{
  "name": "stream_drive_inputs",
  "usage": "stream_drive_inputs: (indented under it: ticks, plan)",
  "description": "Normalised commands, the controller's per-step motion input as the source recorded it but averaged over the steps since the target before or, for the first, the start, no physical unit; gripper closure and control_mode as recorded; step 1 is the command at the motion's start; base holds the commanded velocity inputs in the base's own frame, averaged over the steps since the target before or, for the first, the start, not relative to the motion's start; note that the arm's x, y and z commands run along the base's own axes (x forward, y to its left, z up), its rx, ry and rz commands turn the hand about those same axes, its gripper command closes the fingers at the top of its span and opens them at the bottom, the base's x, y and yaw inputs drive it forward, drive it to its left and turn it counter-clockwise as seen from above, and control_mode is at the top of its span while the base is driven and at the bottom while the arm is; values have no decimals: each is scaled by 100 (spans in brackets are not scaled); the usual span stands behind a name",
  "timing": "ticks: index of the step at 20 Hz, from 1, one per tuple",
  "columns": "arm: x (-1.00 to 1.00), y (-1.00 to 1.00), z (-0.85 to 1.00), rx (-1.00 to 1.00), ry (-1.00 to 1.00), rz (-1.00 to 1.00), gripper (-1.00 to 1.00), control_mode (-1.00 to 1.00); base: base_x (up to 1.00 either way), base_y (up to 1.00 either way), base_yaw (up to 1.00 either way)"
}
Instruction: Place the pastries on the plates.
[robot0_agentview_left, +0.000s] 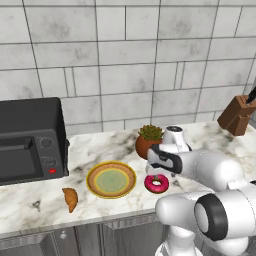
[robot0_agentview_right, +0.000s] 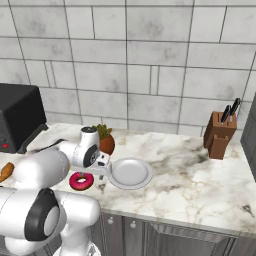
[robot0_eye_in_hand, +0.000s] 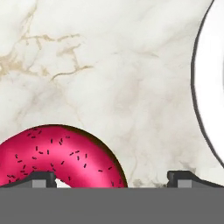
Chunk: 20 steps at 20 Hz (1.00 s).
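Observation:
The pink-frosted donut (robot0_agentview_left: 156, 184) (robot0_agentview_right: 81, 181) lies on the marble counter, between the two plates. My gripper (robot0_agentview_right: 102, 172) (robot0_eye_in_hand: 112, 179) hangs open low over the donut's right side. In the hand view the donut (robot0_eye_in_hand: 57, 153) fills the lower left, with one fingertip (robot0_eye_in_hand: 39, 179) over it and the other over bare counter. The white plate (robot0_agentview_right: 131, 173) (robot0_eye_in_hand: 210, 87) lies just right of the gripper and holds nothing. The yellow-rimmed plate with a green centre (robot0_agentview_left: 111, 179) sits left of the donut. The croissant (robot0_agentview_left: 70, 198) (robot0_agentview_right: 5, 171) lies near the front edge, left of that plate.
A brown pot with a green plant (robot0_agentview_left: 148, 140) (robot0_agentview_right: 105, 141) stands just behind the gripper. A black toaster oven (robot0_agentview_left: 30, 140) occupies the left of the counter. A wooden knife block (robot0_agentview_left: 237, 116) (robot0_agentview_right: 219, 134) stands at the far right by the tiled wall.

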Motion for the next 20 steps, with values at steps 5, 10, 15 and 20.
stream_drive_inputs:
  ticks: [5, 10, 15, 20]
  plan:
    - [0, 0, -40, 0, 1, 0, -100, -100, 0, 0, 0]
    - [-16, 0, -33, 0, 0, 1, -100, -100, 0, 0, 0]
    - [-53, 0, -17, 0, -1, 4, -100, -100, 0, 0, 0]
    - [-70, 0, -14, 0, -7, 4, -100, -100, 0, 0, 0]
